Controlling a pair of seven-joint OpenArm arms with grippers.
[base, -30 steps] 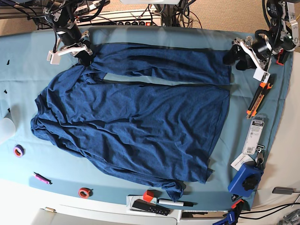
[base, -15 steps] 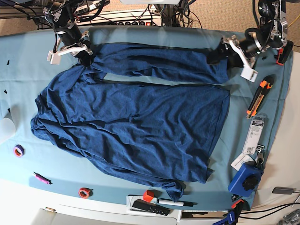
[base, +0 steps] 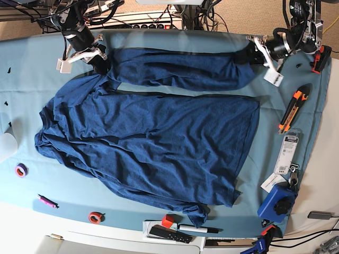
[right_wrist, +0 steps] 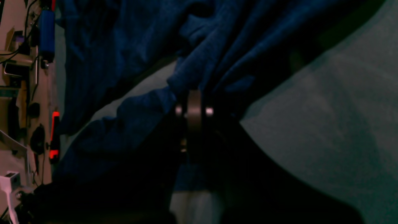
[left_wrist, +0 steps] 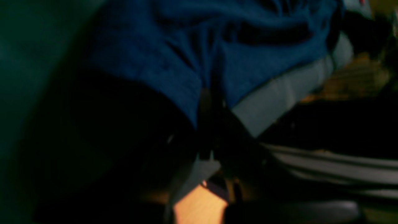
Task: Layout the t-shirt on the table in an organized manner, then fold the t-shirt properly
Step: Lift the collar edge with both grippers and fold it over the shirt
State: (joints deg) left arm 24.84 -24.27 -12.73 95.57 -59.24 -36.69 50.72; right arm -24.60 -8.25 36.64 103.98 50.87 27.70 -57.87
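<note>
Your t-shirt lies spread across the middle of the worktop, its body flat but wrinkled, the hem toward the right edge and the collar end toward the left edge. One long sleeve runs along the far edge of the worktop, stretched between your two arms; the other sleeve lies bunched near the front edge.

Your left claw sits at the far right corner, at the cuff end of that far sleeve. Its jaws are clenched, and in the left wrist view, blurred as it is, you can see blue fabric gathered right at the closed tips, so it is grasping the t-shirt's sleeve end.

Your right claw is at the far left, where the sleeve meets the shoulder. In the right wrist view its fingers are pressed together with folds of the t-shirt pinched between them, the teal cloth of the worktop bare beside it.

Along the right edge of the worktop you have an orange and black utility knife and a packaged item, both clear of the shirt. A blue clamp sits at the near right corner. Near the front left edge lie a purple tape roll, a pink marker and a red tape roll.
</note>
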